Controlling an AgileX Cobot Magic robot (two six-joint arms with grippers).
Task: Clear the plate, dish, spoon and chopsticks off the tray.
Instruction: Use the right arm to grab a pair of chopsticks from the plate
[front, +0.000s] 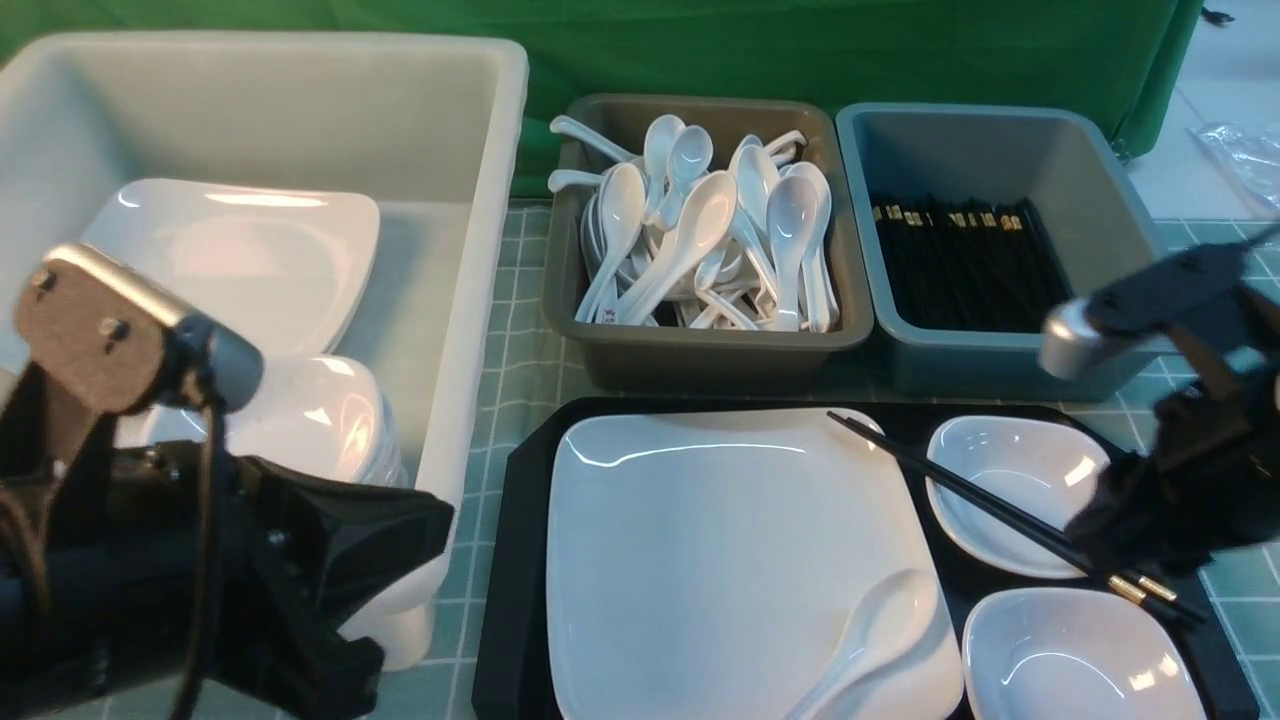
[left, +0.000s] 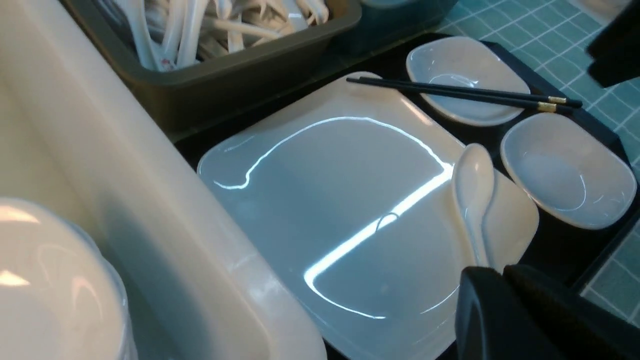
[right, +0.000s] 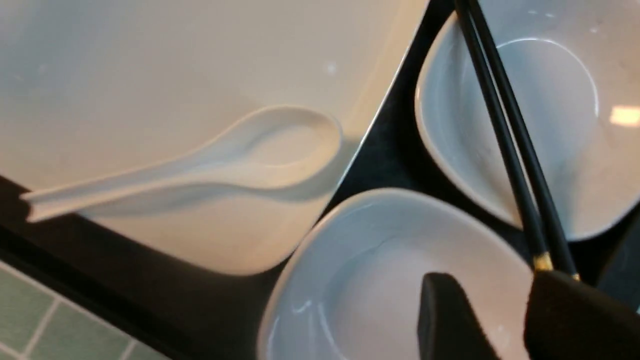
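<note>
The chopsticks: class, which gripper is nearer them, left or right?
Right. The right gripper hovers at the chopsticks' gold-banded ends; the left gripper is away across the plate, beside the white tub.

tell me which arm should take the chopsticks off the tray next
Right. The right gripper hangs open at the chopsticks' gold-banded end; the left gripper is shut, across the plate by the white tub.

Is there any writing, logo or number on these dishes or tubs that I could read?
No words or numbers can be read anywhere.
Small reddish mark on a spoon handle in the brown tub: too small to read.
Gold bands on the chopsticks lying on the tray: no lettering can be made out.
</note>
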